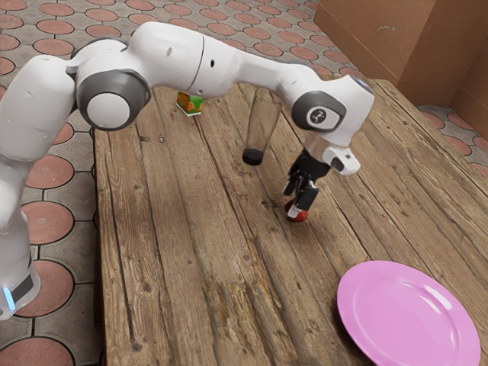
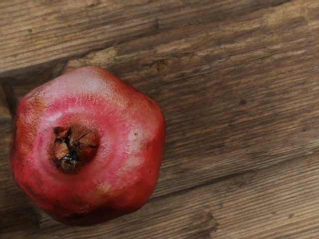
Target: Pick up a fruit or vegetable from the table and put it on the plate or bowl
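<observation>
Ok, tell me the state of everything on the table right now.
Pomegranate: resting on the table, crown up, not on the plate.
Pink plate: empty.
Tall glass: standing upright.
Small carton: standing at the table's far edge.
Tool: low, right over the pomegranate.

Patio-like: terracotta tiles (image 1: 46, 221), weathered plank table (image 1: 198, 274).

No readable text. The grey joint cap (image 1: 319, 116) on the arm has a white round emblem, no letters. The carton (image 1: 190, 103) at the far table (image 1: 191, 290) edge has coloured print, illegible.
</observation>
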